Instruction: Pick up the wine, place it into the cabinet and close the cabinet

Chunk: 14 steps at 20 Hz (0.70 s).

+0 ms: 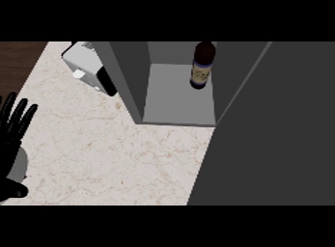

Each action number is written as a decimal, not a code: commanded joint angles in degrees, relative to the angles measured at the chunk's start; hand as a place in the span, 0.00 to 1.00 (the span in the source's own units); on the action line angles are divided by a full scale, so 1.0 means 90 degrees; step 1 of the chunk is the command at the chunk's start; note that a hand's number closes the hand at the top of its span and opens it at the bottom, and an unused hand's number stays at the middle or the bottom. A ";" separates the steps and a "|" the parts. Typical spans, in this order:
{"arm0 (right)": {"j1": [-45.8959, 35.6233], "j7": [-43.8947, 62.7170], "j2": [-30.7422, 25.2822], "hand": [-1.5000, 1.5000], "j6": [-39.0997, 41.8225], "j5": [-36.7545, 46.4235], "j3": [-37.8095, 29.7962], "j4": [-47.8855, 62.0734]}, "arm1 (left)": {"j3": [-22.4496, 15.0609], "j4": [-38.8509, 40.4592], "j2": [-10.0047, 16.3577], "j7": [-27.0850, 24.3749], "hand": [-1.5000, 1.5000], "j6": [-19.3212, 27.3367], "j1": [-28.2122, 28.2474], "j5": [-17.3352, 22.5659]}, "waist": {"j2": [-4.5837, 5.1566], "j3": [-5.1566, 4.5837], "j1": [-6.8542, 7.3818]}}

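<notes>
**Wine bottle standing in the open cabinet, left robot hand resting at the edge**

The left robot hand (4, 152) is showing at the left edge of the head view, over the edge of the desk (120, 159). It is spread wide: its fingers (11, 113) are pointing straight up the picture and fanning slightly apart, and its thumb (11, 191) is lying low beside the palm. It is holding nothing and touching none of the things on the desk. A rounded grey object (20, 164) is showing just behind the palm.

The wine bottle (202, 65) is standing upright inside the cabinet (126, 77), toward the back and near the right side of the grey shelf (177, 103). Its dark neck is pointing up and its pale label is facing forward. The bottle is well apart from the hand, with a wide stretch of bare marble desk lying between them.

The cabinet is standing open. Its left wall is rising between the hand's side of the desk and the bottle, while the front of the shelf is facing the viewer. A large dark grey door (284, 135) is filling the right of the view, from the shelf's right edge down to the bottom.

A white and grey box (84, 65) is lying tilted on the desk, just beside the cabinet's left wall. Dark wooden floor (9, 58) is showing past the desk's far left corner.
</notes>
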 commanded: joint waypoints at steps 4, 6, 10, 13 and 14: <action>-0.1096 0.1059 0.1338 1.00 -0.0109 -0.0530 0.0720 -0.0260 | 0.0107 0.0029 0.0165 0.0194 0.00 -0.0103 -0.0191 0.0110 | 0.0020 -0.0007 0.0166; -0.1287 0.1233 0.1602 1.00 -0.0237 -0.0512 0.0641 -0.0128 | 0.0046 0.0149 0.0088 0.0032 0.00 -0.0291 0.0011 0.0031 | 0.0022 -0.0032 0.0277; -0.2563 0.1817 0.2352 1.00 -0.0278 -0.0604 0.0352 0.0736 | 0.0077 0.0328 0.0161 0.0192 0.00 -0.0321 -0.0277 0.0070 | 0.0037 -0.0016 0.0245; -0.3639 0.2435 0.3191 1.00 -0.0463 -0.0685 0.0150 0.1502 | 0.0220 0.0365 0.0265 0.0221 0.00 -0.0450 -0.0258 0.0197 | 0.0017 -0.0007 0.0226; -0.4023 0.2529 0.3606 1.00 -0.0650 -0.0507 0.0162 0.1834 | 0.0207 0.0327 0.0218 0.0256 0.00 -0.0281 -0.0220 0.0144 | -0.0005 -0.0001 0.0197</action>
